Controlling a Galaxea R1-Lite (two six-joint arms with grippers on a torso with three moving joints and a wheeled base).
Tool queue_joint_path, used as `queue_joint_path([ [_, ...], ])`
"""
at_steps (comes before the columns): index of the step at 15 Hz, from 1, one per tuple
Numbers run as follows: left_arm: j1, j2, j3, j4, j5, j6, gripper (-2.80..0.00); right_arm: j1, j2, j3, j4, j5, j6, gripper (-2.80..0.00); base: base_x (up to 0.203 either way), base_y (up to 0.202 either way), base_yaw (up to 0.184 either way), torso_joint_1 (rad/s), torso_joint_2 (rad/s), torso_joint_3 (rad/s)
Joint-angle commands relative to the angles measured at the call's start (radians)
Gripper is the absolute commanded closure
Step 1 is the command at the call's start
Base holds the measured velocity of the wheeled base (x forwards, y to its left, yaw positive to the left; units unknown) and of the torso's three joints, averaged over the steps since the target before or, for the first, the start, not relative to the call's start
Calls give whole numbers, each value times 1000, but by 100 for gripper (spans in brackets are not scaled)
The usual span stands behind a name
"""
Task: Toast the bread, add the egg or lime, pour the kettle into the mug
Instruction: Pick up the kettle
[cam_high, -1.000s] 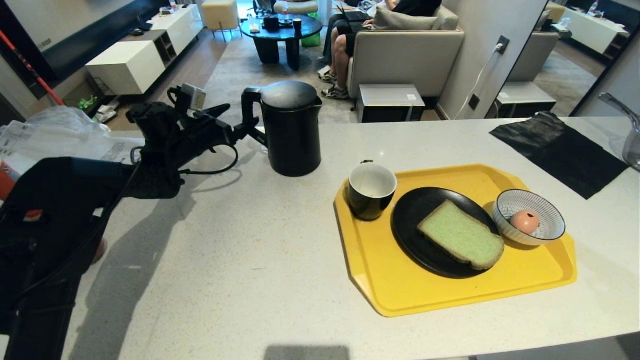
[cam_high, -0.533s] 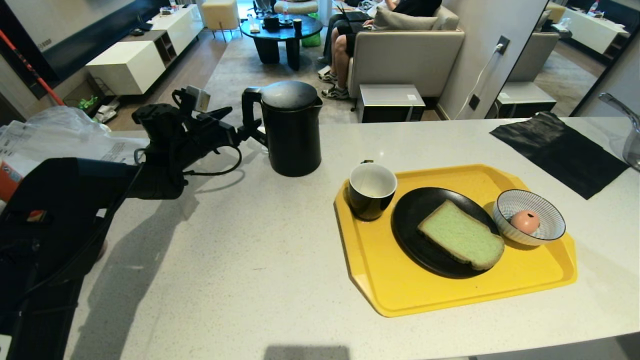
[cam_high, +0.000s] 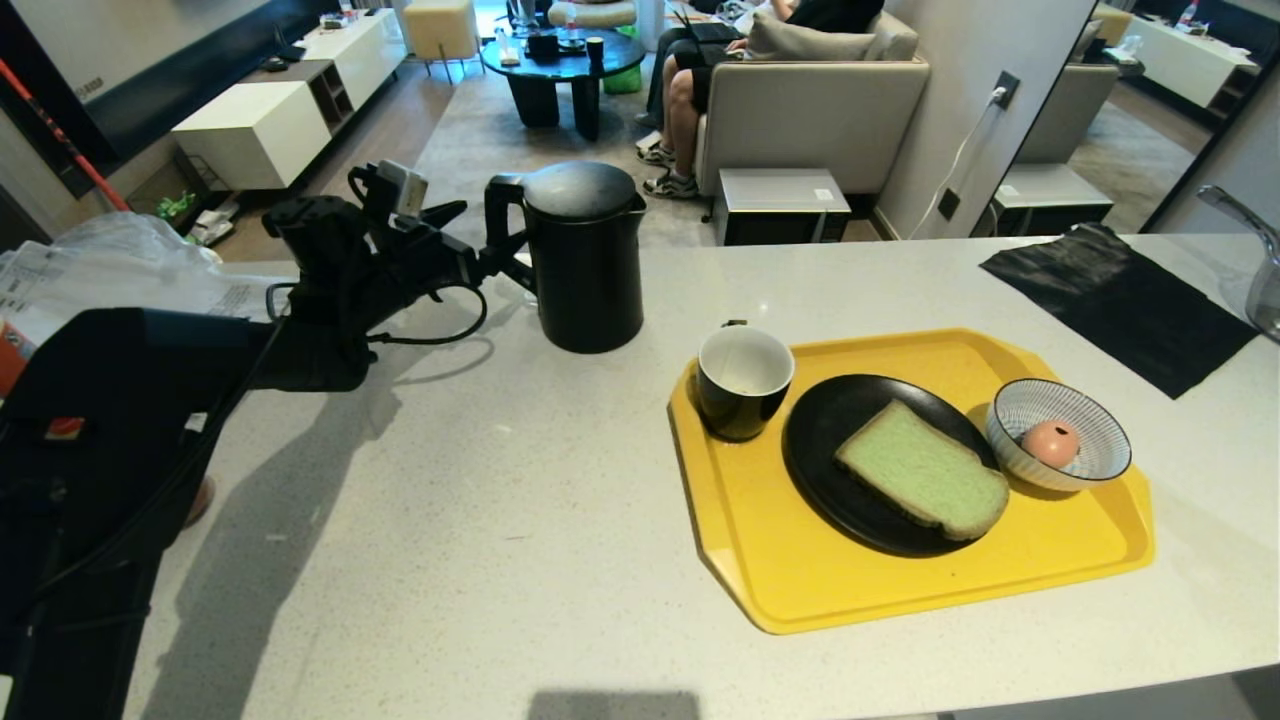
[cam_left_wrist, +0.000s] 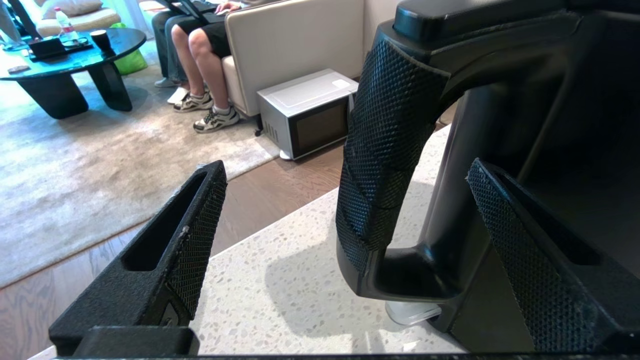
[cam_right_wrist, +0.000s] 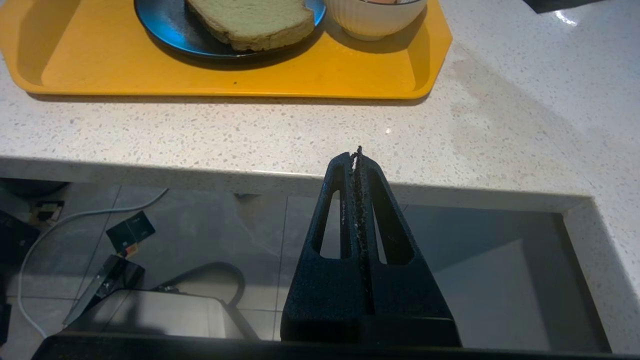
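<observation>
The left hand (cam_high: 490, 250) sits at the far left of the table (cam_high: 500, 520), its fingers spread wide on either side of the kettle's handle (cam_left_wrist: 385, 165). The wrist view shows it well: one finger (cam_left_wrist: 185, 240) stands clear on the outer side of the loop, the other pokes into the gap between handle and body, and neither one is pressing the grip yet.

The kettle (cam_high: 585, 260) stands upright on the table, lid on, well left of and beyond the yellow tray (cam_high: 900, 590). On that tray, the mug (cam_high: 742, 380) sits at the far-left corner area, white inside showing. The bread (cam_high: 922, 470) lies flat on the black plate (cam_high: 830, 450) in the middle, and the egg (cam_high: 1050, 442) rests in the striped bowl (cam_high: 1090, 460) on the right. So bread and egg look settled, and by my reading the pour is the step in hand.

The right hand (cam_right_wrist: 357, 160) waits above the table's near edge, fingers pressed together, holding nothing.

What next? The left hand needs to close firmly on that textured handle, and squarely, because a tall kettle held off to one side may want to swing. Then comes a lift and a carry right toward the mug, spout leading, before any tilt.
</observation>
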Motion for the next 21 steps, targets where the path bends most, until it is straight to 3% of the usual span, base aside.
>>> queue_joint_path([
  [1, -6, -10, 1, 2, 0, 0, -280, 0, 0, 0, 0, 0, 2, 0, 0, 0, 0, 0, 0, 0],
  [9, 20, -10, 1, 0, 36, -7, -280, 0, 0, 1, 0, 0, -1, 0, 0, 0, 0, 0, 0, 0],
  [21, 22, -12, 1, -11, 32, -12, -280, 0, 0, 0, 0, 0, 2, 0, 0, 0, 0, 0, 0, 0],
])
